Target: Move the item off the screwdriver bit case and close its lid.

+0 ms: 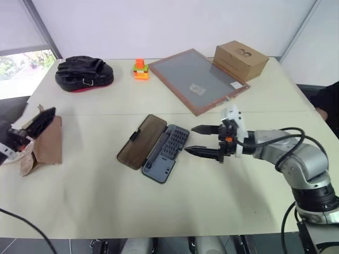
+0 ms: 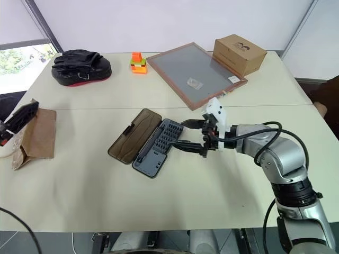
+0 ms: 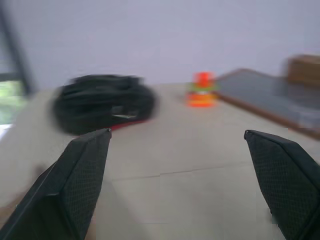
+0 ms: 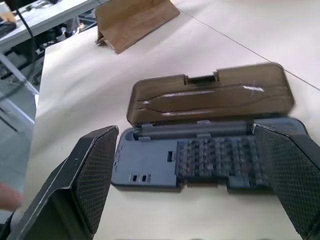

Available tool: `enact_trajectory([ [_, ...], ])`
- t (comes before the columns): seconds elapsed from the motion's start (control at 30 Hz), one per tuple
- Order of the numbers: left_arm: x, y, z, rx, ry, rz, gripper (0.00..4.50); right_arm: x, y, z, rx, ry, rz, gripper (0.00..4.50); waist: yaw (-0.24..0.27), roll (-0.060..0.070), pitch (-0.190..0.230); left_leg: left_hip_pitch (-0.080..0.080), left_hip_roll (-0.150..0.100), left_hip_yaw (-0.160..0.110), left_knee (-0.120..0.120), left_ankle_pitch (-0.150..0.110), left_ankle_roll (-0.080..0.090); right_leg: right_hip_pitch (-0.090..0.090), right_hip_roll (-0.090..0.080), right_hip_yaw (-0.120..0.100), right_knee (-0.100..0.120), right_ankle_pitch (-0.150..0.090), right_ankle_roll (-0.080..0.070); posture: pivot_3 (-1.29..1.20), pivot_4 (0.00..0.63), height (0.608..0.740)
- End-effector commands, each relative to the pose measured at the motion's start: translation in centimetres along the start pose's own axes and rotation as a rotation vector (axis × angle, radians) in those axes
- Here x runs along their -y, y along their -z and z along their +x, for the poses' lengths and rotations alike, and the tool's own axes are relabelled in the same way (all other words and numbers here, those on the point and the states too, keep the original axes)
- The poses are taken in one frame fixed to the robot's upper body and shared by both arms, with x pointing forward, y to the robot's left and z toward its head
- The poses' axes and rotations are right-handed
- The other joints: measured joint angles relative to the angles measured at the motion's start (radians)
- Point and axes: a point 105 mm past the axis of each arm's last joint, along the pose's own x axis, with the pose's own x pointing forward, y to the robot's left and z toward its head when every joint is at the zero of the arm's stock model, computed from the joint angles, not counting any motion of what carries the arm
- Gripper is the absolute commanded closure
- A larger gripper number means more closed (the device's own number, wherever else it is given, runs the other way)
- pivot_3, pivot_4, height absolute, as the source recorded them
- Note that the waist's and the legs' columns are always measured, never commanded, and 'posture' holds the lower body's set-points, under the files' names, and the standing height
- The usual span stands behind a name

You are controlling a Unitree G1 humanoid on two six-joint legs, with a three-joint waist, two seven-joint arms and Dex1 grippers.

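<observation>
The near part of the tabletop [image 1: 175, 211] is bare from the front edge up to the screwdriver bit case [image 1: 165, 153], leaving wide free room along that edge. The case lies open near the middle, dark grey half with its rows of bits toward the right, and the lid [image 1: 141, 141] is folded flat on the tabletop on its left side, latch tab on the outer long edge. Nothing rests on the case or lid.

The right end effector [image 1: 204, 140] hangs just beside the case's right long edge, pointing toward it, its two black fingers spread wide and holding nothing; in the right wrist view the fingers [image 4: 85, 175] frame the case from either end without touching it.

The item [image 1: 45, 148], a brown paper bag, lies at the left edge of the tabletop, well apart from the case, with an open strip of bare surface between them. The left end effector [image 1: 39, 123] is in the air by the bag at that edge, fingers standing wide apart and empty; it does not touch the bag.

Farther back, beyond a seam across the tabletop, a black padded pouch [image 1: 83, 73] sits at the far left, a small orange block [image 1: 140, 69] beside it, then a red-framed grey panel [image 1: 197, 79] lying flat, and a brown cardboard box [image 1: 240, 60] touching the panel's far right corner near the back edge
</observation>
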Motion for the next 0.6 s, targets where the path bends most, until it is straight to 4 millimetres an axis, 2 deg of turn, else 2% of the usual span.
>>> enact_trajectory([
  [0.03, 2.3, -0.3, 0.9, -0.059, 0.154, -0.026, 0.05, 1.1, -1.4, -1.7, 0.014, 0.043, -0.058, 0.00, 0.001, 0.000, 0.001, 0.001, 0.000, 0.000, 0.000, 0.000, 0.000, 0.001, 0.001, 0.000, 0.001, 0.000, 0.000, 0.00, 0.150, 0.740],
  [0.13, 4.6, 2.0, 3.5, -0.158, 0.240, 0.034, 0.05, 1.3, -2.1, -2.4, -0.003, 0.048, -0.099, 0.00, 0.006, 0.001, 0.001, 0.006, 0.000, -0.001, 0.000, 0.000, 0.000, 0.007, 0.001, -0.001, 0.000, 0.000, 0.000, 0.00, 0.150, 0.740],
  [0.23, 6.1, 4.7, 5.4, -0.222, 0.285, 0.083, 0.05, 0.6, -2.9, -2.5, -0.011, 0.024, -0.135, 0.00, 0.004, 0.001, 0.002, 0.006, 0.000, 0.000, 0.000, 0.000, 0.000, 0.007, 0.002, -0.001, 0.000, 0.000, 0.000, 0.00, 0.150, 0.740],
  [0.3, 7.2, 7.0, 6.8, -0.262, 0.321, 0.094, 0.05, -0.7, -3.3, -2.4, -0.014, -0.035, -0.145, 0.00, 0.002, 0.001, 0.002, 0.006, 0.000, 0.000, 0.000, 0.000, 0.000, 0.006, 0.002, 0.000, 0.000, 0.000, 0.000, 0.00, 0.150, 0.740],
  [0.37, 8.1, 8.9, 8.1, -0.282, 0.356, 0.094, 0.05, -2.0, -2.7, -2.5, -0.063, -0.099, -0.155, 0.00, 0.002, 0.002, 0.002, 0.005, 0.001, 0.000, -0.001, 0.000, 0.000, 0.005, 0.002, 0.000, -0.001, 0.000, 0.000, 0.00, 0.150, 0.740],
  [0.43, 8.3, 10.7, 9.3, -0.309, 0.377, 0.097, 0.05, -3.0, -1.9, -2.4, -0.111, -0.144, -0.161, 0.00, 0.007, 0.001, 0.002, 0.005, 0.001, 0.000, -0.001, 0.000, 0.000, 0.005, 0.002, 0.000, -0.001, 0.000, 0.000, 0.00, 0.150, 0.740],
  [0.6, 8.3, 13.3, 9.9, -0.395, 0.423, 0.180, 0.05, -3.6, -1.7, -2.1, -0.117, -0.144, -0.179, 0.00, 0.001, 0.000, 0.003, 0.005, 0.001, 0.001, -0.001, 0.000, 0.000, 0.005, 0.002, 0.000, -0.001, 0.000, 0.000, 0.00, 0.150, 0.740],
])
